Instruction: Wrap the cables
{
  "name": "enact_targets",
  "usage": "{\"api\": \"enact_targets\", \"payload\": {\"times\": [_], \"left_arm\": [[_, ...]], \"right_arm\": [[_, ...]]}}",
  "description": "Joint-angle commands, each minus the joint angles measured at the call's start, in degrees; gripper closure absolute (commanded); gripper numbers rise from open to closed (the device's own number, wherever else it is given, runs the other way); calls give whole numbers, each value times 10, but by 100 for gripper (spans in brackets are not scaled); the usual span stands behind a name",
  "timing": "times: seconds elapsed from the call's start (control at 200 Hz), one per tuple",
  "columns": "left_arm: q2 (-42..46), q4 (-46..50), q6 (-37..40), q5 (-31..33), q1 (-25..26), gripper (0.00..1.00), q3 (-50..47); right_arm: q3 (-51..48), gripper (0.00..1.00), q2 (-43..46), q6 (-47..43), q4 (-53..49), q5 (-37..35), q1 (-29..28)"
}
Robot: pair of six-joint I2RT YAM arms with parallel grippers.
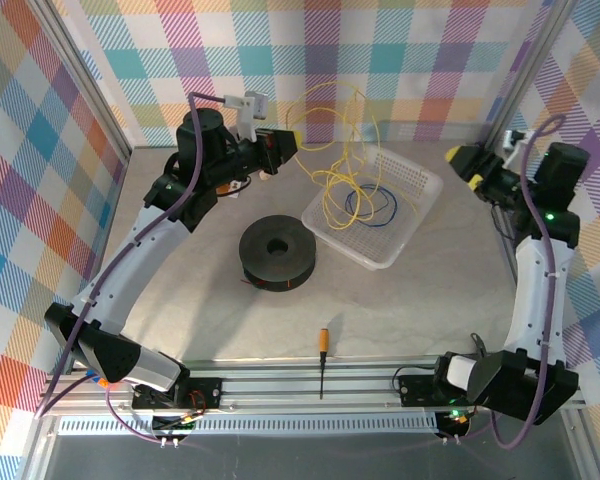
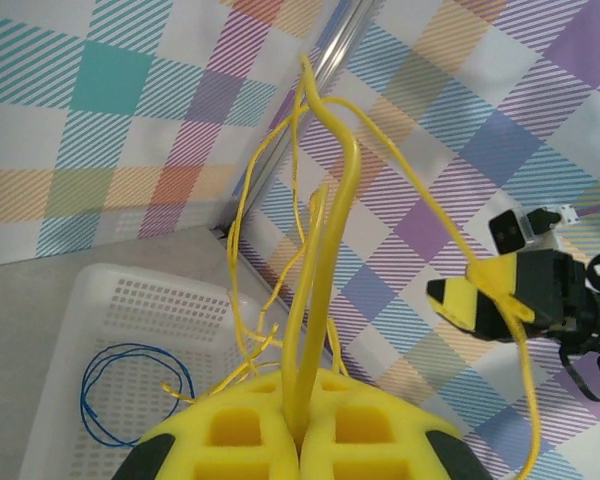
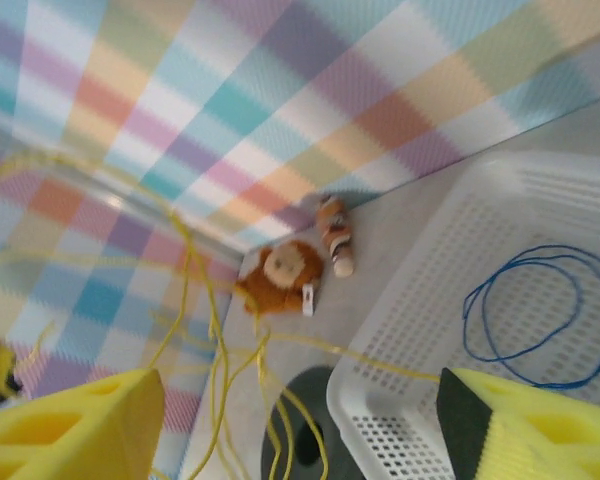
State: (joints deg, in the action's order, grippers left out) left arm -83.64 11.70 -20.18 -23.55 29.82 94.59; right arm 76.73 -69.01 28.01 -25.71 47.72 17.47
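Top view: left pincer (image 1: 278, 150) sits at the back of the table (image 1: 180, 300), shut on the yellow cables (image 1: 352, 140). The cables rise in loose loops above the white basket (image 1: 412, 225) and hang down into it. A blue wire (image 1: 370, 205) is coiled inside the basket. Right pincer (image 1: 467, 165) is just right of the basket, fingers apart. Black spool (image 1: 277, 252) at table centre, screwdriver (image 1: 323, 358) near the front edge.

Left wrist: left pincer (image 2: 300, 440) is clamped tight on the cables (image 2: 325, 240), which stand up from between the yellow fingers. One strand runs past the right pincer (image 2: 470, 300). Basket (image 2: 130, 300) and blue wire (image 2: 130, 390) lie below left.

Right wrist: right pincer (image 3: 300, 400) is wide open and grips nothing. Cables (image 3: 185, 290) hang loose beyond its fingers. Basket (image 3: 460, 290), blue wire (image 3: 530, 310), plush monkey (image 3: 280, 275) by the wall.
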Motion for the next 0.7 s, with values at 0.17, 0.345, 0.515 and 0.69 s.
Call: {"api": "enact_targets", "payload": {"times": [0.17,0.345,0.515,0.69], "left_arm": [[5,-38,-7,-25,11,100,19],[12,-37,-9,-32,13,100,19],[13,-34,-9,-34,13,100,23],[13,-29,-6,-33,13,100,25]], "right_arm": [[31,37,-96,-156,-62,1,-51],[63,41,-176,-239,-93,40,-70],[81,42,-216,-299,-117,62,-109],[103,41,-245,-365,-137,71,-154]]}}
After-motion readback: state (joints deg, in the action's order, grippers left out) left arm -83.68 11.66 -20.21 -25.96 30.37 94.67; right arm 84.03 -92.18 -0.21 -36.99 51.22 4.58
